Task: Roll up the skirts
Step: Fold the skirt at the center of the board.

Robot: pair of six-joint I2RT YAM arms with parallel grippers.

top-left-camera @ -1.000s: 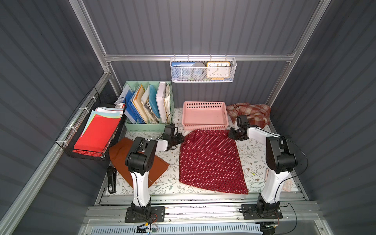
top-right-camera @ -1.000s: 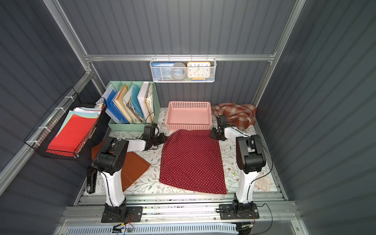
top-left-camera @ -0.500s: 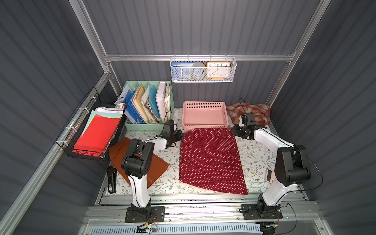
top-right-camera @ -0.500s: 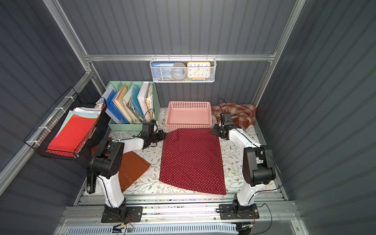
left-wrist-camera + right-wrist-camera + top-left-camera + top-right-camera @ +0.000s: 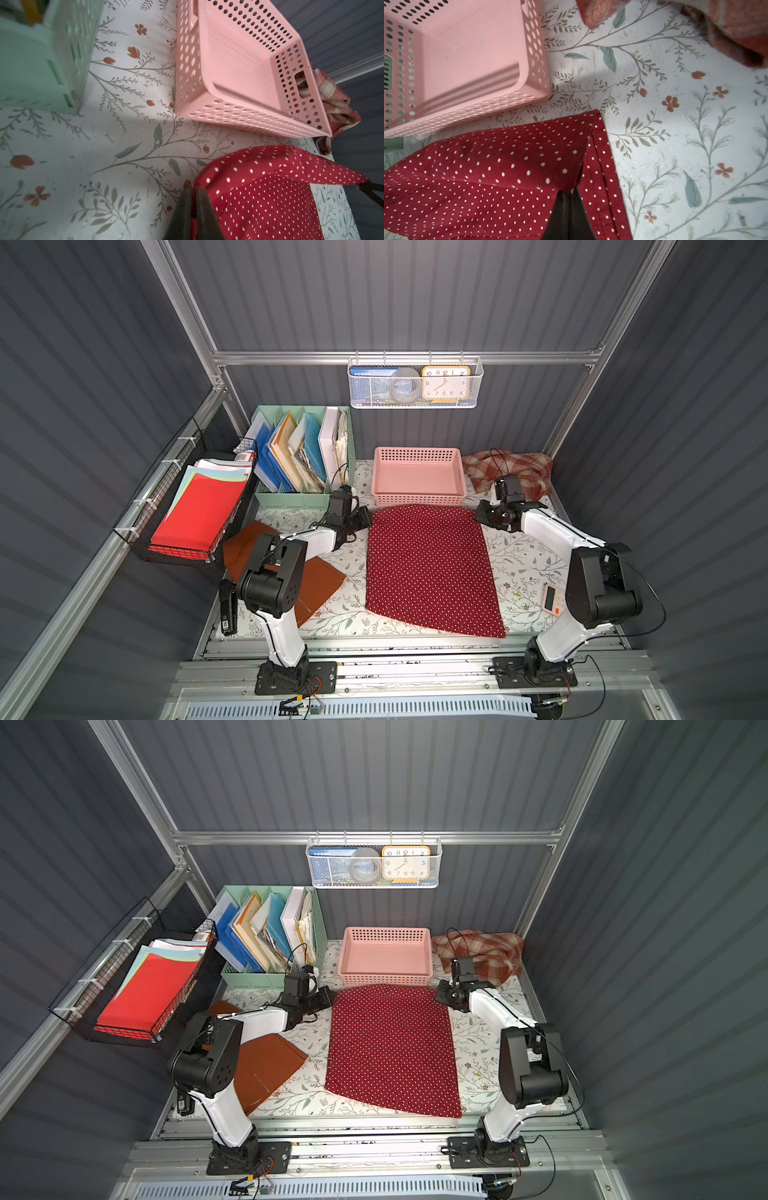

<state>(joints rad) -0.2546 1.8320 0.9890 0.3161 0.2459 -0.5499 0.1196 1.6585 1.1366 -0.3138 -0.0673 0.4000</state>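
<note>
In both top views, the polka-dot skirt lies spread flat in the middle of the floral table cover. Its far edge is just beside the pink basket. The left gripper sits at the skirt's far left corner and the right gripper at its far right corner. From up here the fingertips are too small to judge the hold. The rust-orange skirt lies flat to the left, partly under the left arm. The plaid skirt is crumpled in the far right corner, beside the basket.

In the left wrist view, the left gripper's dark fingers are pressed together on the polka-dot corner, and the cloth rises off the table cover in a fold. The basket and a green file organiser stand beyond.

In the right wrist view, the right gripper's fingers are clamped on the polka-dot cloth just inside its hemmed corner. The cloth is drawn up into a peak at their tips, and the hem lies on the table cover alongside.
</note>
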